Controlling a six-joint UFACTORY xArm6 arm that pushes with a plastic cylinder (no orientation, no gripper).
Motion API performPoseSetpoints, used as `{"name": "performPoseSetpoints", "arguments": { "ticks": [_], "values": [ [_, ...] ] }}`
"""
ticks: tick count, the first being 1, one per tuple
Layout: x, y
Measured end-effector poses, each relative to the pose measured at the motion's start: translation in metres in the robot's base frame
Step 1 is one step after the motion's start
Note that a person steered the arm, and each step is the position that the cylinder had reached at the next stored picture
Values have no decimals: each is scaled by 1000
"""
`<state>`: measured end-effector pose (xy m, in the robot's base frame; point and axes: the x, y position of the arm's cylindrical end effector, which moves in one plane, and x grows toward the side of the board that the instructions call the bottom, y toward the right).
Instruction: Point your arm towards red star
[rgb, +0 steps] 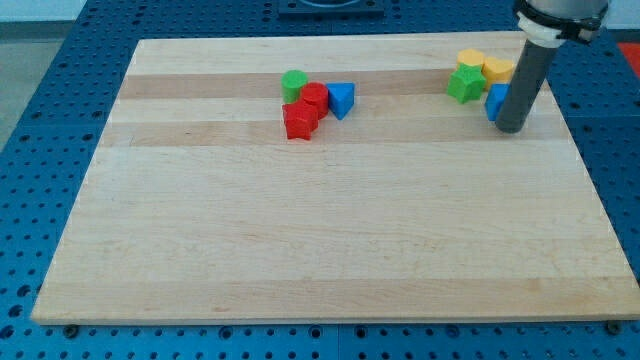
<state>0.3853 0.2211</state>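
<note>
From my tip (511, 128) near the board's (320, 250) top-right corner, open wood runs leftward to the red star (300, 121); only the blue triangle (341, 99) flanks that cluster's near side.

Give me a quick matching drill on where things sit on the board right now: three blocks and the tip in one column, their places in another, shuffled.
Things:
1. red star
2. blue triangle
3. green star
4. my tip

Places:
A. view's right, touching the left side of the yellow blocks
B. at the bottom of the middle cluster, below the green cylinder
C. far right, just in front of a partly hidden blue block
D. right edge of the middle cluster, beside the red cylinder

Pairs: 1-B, 2-D, 3-A, 4-C
</note>
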Motion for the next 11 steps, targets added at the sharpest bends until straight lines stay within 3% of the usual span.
{"name": "performPoseSetpoints", "arguments": {
  "ticks": [5, 6, 8, 11],
  "values": [
    [-9, -2],
    [22, -54],
    [25, -166],
    [26, -278]
  ]
}}
